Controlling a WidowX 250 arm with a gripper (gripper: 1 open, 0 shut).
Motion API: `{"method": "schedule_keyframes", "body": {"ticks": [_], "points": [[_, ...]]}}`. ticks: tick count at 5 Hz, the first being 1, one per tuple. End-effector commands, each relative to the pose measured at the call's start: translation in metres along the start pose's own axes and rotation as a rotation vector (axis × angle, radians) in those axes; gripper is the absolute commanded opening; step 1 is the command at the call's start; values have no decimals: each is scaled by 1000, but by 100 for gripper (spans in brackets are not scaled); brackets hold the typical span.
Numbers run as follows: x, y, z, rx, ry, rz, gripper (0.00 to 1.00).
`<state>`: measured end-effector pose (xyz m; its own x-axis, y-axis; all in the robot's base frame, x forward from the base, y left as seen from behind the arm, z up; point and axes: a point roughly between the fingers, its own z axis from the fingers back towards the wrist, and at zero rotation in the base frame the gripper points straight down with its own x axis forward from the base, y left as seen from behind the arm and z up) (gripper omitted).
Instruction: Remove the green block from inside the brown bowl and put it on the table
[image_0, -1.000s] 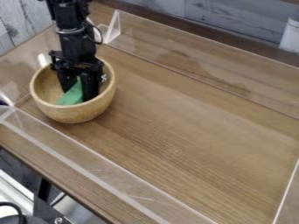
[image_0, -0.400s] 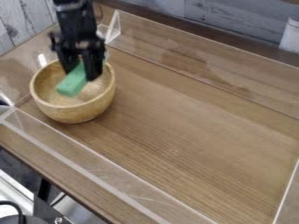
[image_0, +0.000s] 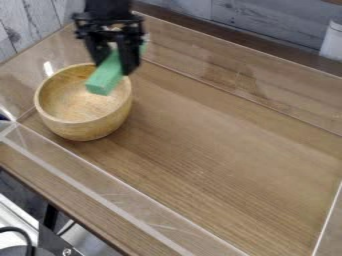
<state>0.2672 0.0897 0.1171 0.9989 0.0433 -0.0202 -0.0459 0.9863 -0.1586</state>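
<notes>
The green block (image_0: 106, 75) hangs tilted in the air above the back right rim of the brown bowl (image_0: 83, 107), clear of the bowl's inside. My gripper (image_0: 115, 60) is shut on the block's upper end, its black fingers pointing down from the arm at the top of the view. The light tan bowl sits on the table (image_0: 214, 140) at the left, and its pale inside shows nothing in it.
Low clear acrylic walls (image_0: 147, 200) edge the wood-grain table along the front and back. Bare tabletop stretches right of the bowl. A grey plank wall lies behind.
My gripper has risen out of the bowl with the green block and moved up and to the right. The block has left the bowl's inside and now hangs over its rim.
</notes>
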Motion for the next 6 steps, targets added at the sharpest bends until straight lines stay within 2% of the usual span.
{"method": "schedule_keyframes", "body": {"ticks": [1, 2, 3, 4, 5, 6], "points": [[5, -46, 5, 13, -49, -62, 0], [3, -89, -11, 12, -42, -108, 0], [1, -54, -10, 23, -42, -96, 0], [-15, -53, -25, 35, 7, -119, 0], [-25, -57, -44, 45, 29, -145, 0], [-26, -65, -59, 45, 44, -163, 0]]}}
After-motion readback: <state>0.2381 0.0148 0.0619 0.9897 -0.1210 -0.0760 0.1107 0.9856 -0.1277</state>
